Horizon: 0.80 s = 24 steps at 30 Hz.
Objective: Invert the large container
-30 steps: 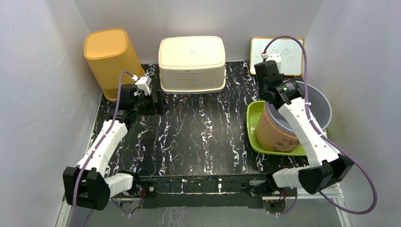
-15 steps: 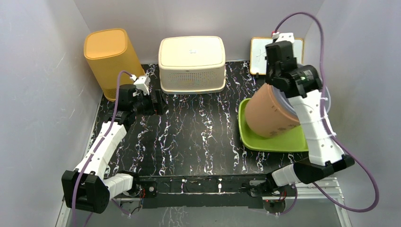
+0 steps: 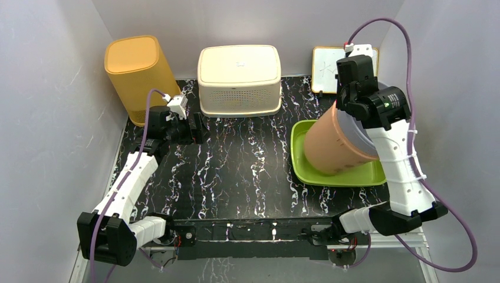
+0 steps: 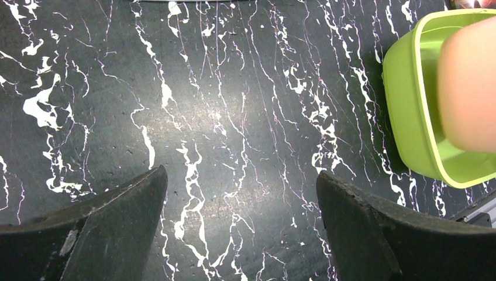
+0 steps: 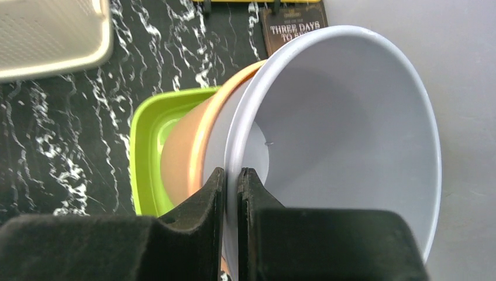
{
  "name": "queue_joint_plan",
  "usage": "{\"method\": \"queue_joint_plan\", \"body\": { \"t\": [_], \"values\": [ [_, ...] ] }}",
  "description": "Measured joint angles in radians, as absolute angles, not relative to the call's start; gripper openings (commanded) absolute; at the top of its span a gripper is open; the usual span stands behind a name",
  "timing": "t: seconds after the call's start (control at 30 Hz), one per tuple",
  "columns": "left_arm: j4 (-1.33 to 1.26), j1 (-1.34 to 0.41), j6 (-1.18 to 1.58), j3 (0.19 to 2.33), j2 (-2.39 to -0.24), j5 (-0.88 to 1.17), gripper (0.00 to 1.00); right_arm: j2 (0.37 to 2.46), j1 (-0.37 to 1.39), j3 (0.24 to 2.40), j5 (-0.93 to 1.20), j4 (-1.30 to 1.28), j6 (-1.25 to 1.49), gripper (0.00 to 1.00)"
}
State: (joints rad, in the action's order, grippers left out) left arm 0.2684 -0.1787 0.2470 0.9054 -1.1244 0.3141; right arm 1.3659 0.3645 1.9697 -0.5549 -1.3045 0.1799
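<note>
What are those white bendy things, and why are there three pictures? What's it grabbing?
Those are two robot arms: the left arm and the right arm, bolted to a black table. One picture looks down from above; the other two come from little cameras on each wrist. The right gripper is pinched shut on the rim of the large grey container, nested in a separate orange one, tilted over a green tray. The left gripper is open and holds nothing. At the back stand a yellow bin, a cream basket and a small whiteboard.
</note>
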Motion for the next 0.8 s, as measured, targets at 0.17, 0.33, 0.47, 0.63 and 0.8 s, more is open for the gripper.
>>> {"method": "queue_joint_plan", "body": {
  "t": [0.17,0.33,0.47,0.63,0.8],
  "values": [
    [0.269,-0.179,0.246,0.905,-1.125,0.314,0.98,1.368,0.368,1.889,-0.556,-1.300,0.179,0.00],
    [0.270,-0.179,0.245,0.905,-1.125,0.312,0.98,1.339,0.371,1.890,-0.558,-1.253,0.176,0.00],
    [0.269,-0.179,0.246,0.905,-1.135,0.314,0.98,1.237,0.371,1.890,-0.558,-1.181,0.173,0.00],
    [0.270,-0.179,0.246,0.905,-1.147,0.314,0.98,1.068,0.371,1.901,-0.556,-1.047,0.165,0.00],
    [0.270,-0.179,0.246,0.905,-1.146,0.314,0.98,0.945,0.371,1.912,-0.528,-0.870,0.161,0.00]
  ]
}}
